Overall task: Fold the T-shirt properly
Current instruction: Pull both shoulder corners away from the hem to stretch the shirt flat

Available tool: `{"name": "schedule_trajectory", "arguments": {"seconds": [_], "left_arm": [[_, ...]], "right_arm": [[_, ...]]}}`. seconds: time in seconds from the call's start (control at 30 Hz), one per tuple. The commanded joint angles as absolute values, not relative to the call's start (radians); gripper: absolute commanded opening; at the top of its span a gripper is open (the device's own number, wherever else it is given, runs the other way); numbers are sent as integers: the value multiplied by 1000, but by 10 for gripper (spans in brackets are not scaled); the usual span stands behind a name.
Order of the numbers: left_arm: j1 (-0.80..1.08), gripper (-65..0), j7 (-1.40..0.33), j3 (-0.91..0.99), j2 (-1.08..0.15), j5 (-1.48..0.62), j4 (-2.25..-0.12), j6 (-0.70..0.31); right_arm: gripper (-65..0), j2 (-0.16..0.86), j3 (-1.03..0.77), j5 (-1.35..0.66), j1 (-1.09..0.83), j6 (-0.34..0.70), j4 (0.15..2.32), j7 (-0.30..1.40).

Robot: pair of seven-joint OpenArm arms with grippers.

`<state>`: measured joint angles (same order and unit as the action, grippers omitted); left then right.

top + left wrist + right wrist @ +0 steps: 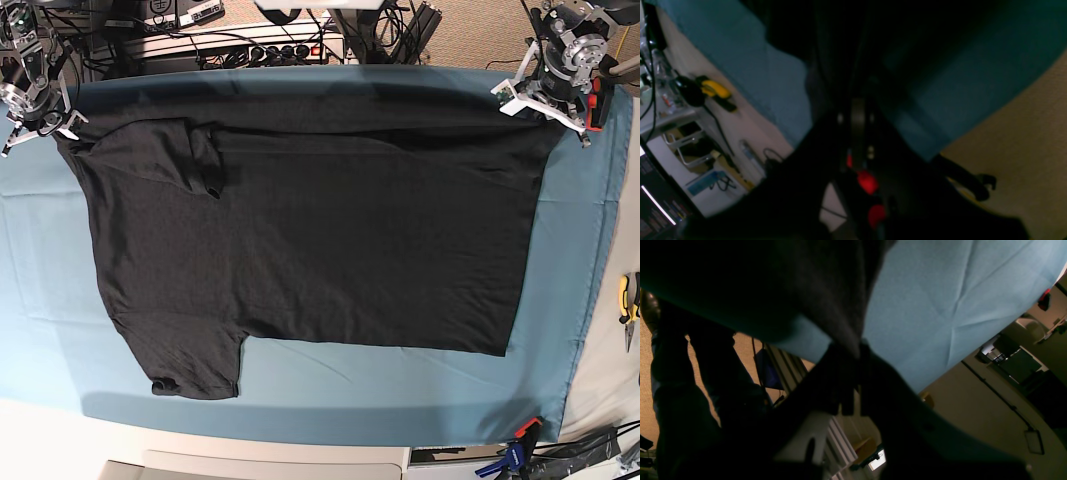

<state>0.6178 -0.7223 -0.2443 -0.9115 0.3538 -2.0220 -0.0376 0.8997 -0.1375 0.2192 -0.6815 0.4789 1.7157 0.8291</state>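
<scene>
T-shirt [310, 240] plain black, no readable print or label.

Left gripper [545, 100] clamped tight, raised at far corner, right gripper [45, 125] likewise clamped opposite

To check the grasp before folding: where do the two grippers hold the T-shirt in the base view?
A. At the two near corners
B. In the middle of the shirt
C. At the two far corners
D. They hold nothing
C: the right gripper and the left gripper are both shut on the far corners of the T-shirt.
</scene>
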Motion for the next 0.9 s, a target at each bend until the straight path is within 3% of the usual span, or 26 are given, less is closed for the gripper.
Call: {"name": "schedule_trajectory", "arguments": {"seconds": [0.0, 0.4, 0.87], "left_arm": [[621, -650, -756, -231, -931, 374, -2031, -29], [621, -650, -768, -231, -931, 373, -2032, -54], [621, -650, -778, -231, -931, 319, -2049, -171]], "right_arm": [[-650, 928, -157, 250, -682, 463, 1720, 865], [-650, 928, -157, 250, -682, 463, 1720, 865], [-650, 928, -157, 225, -682, 464, 1720, 883]]}}
